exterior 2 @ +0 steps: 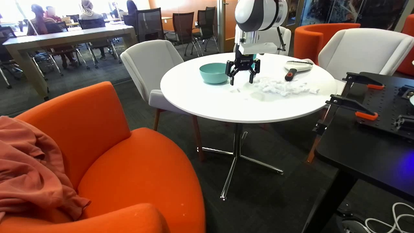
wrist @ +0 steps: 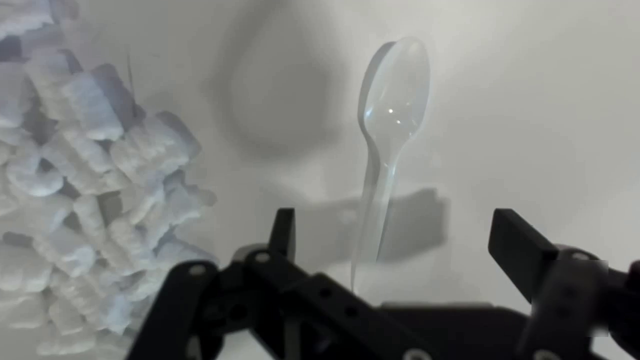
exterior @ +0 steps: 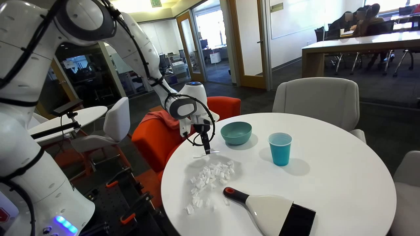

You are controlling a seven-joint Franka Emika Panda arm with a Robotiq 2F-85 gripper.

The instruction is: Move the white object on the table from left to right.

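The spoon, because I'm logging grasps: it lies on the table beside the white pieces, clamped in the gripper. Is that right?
Not quite: the spoon isn't clamped. The wrist view shows the gripper open, its jaws apart and a gap showing on each side of the spoon. The rest is right: it lies on the table beside the white pieces.
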